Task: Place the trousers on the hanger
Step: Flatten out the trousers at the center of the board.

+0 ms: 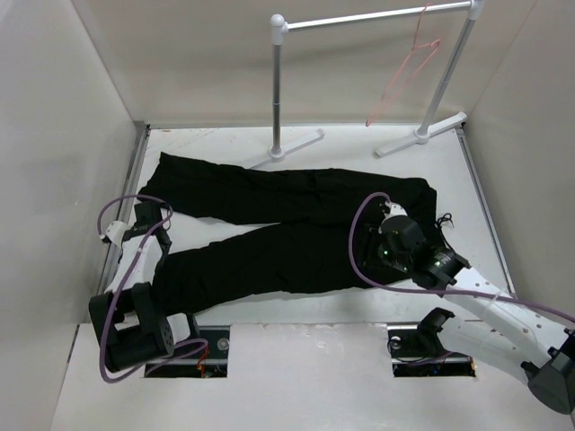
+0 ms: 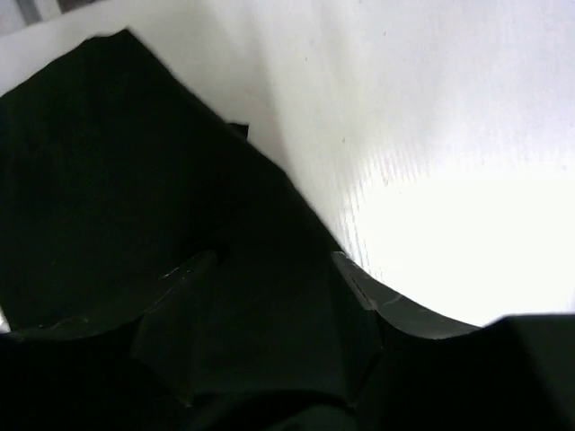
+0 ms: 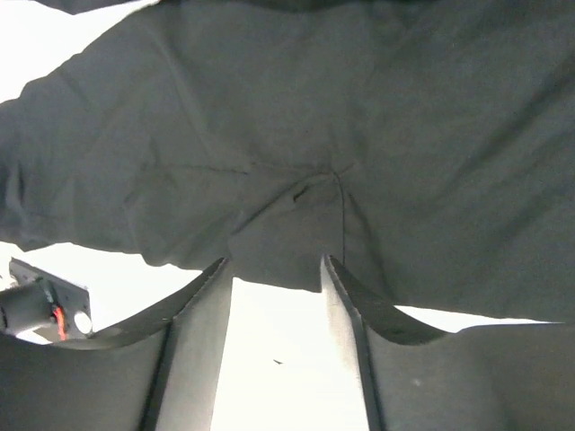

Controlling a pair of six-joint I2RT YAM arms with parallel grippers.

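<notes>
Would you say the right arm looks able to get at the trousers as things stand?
Probably yes. The right fingers hover open at the waist end of the trousers, the cloth edge lies just beyond their tips, and nothing shows between them and the cloth.

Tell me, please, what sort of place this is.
Likely a robot lab test cell: plain white walls box in a white table, two arms mount at its edge, and a clothes rail holds a hanger.
</notes>
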